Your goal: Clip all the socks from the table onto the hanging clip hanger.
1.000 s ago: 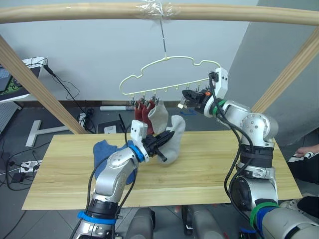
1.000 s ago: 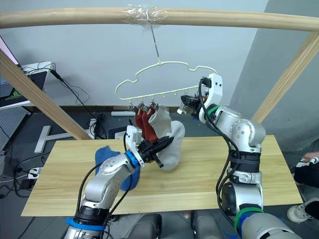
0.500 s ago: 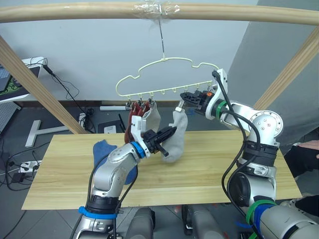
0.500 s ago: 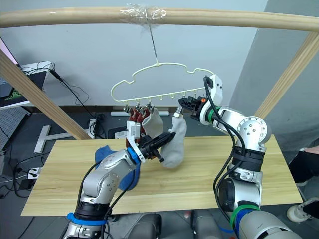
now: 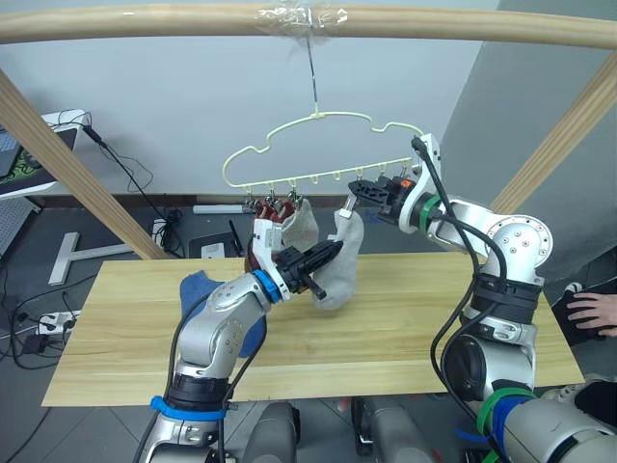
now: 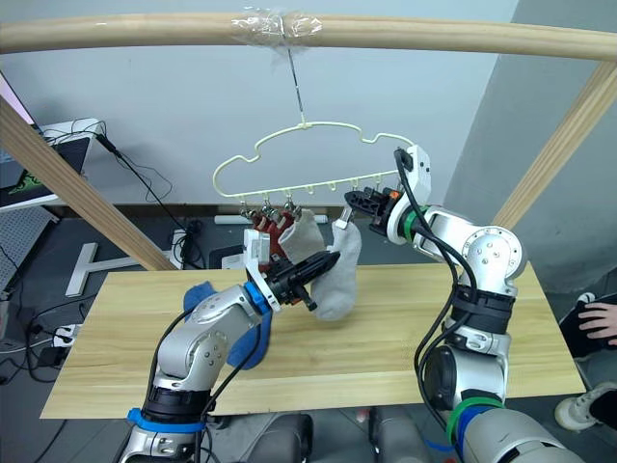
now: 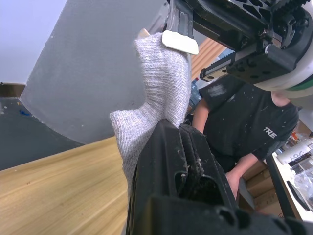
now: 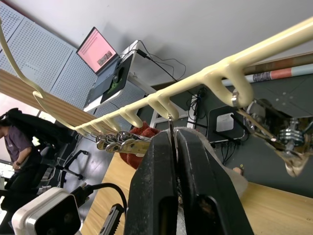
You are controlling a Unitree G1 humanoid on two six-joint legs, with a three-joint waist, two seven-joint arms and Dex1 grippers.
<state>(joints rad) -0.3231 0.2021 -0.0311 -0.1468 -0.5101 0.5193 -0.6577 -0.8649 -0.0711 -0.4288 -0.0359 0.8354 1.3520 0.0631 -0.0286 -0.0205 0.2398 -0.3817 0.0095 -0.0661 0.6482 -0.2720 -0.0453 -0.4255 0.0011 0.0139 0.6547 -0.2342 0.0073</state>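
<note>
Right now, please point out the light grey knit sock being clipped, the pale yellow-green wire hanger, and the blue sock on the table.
Light grey knit sock (image 5: 339, 262), left eye view, its middle.
Pale yellow-green wire hanger (image 5: 318, 117), left eye view, wavy top.
Blue sock (image 5: 198, 286), left eye view, visible left part.

Socks (image 5: 289, 220) under hanger (image 5: 318, 154), above table (image 5: 386, 328)
</note>
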